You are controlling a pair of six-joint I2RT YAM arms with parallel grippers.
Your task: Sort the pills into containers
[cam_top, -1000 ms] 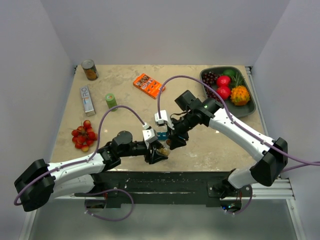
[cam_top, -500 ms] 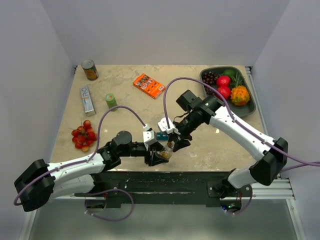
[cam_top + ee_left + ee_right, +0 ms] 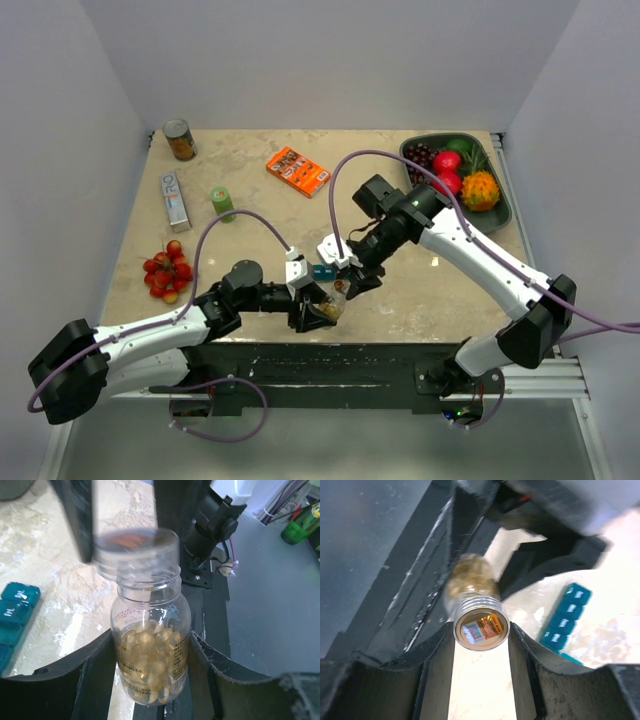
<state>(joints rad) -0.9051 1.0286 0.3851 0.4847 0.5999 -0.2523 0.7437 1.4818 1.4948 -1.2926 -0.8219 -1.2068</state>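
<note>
Twisting through the last second, the right claw (image 3: 346, 284) has turned at the wrist over the near middle of the tabletop (image 3: 250, 200). The clear cap (image 3: 481, 629) pinched between its fingers now sits just off the neck of the pill bottle (image 3: 150, 630). In the left wrist view the neck's bare threads show beneath the blurred cap, so the seal looks broken. The left claw (image 3: 318, 310) has stayed put, clamped around the bottle's body, with yellow capsules (image 3: 147, 652) filling roughly its lower half. The teal pill organizer (image 3: 323, 271) lies on the tabletop just beyond the two claws, and its visible lids are down. By my reading the bottle is now open and the capsules can be reached, but the sorting itself has not begun. The cap must be set aside and the compartments opened first.
</note>
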